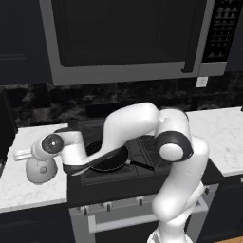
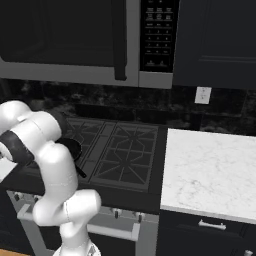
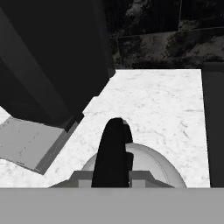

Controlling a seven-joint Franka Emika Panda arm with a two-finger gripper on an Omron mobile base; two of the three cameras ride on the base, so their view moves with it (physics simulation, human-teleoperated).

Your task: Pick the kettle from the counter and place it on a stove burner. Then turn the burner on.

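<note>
On the left tabletop point(image 1: 28, 190): one kettle point(image 1: 42, 170), one tool point(image 1: 42, 159).
Upright beside the cooktop point(image 1: 142, 152), which carries one frying pan point(image 1: 110, 160); spout direction unclear; tool clamped on its dark arched handle point(image 3: 113, 148).

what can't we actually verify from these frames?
- Tool tips: hand view, in sight near the bottom edge; contact with the kettle handle isn't visible.
- Kettle top: left base view, hidden by the wrist above it.
- Frying pan: left base view, partly hidden by the forearm; right base view, mostly behind the arm.
- Stove knobs: too small to read their settings.
</note>
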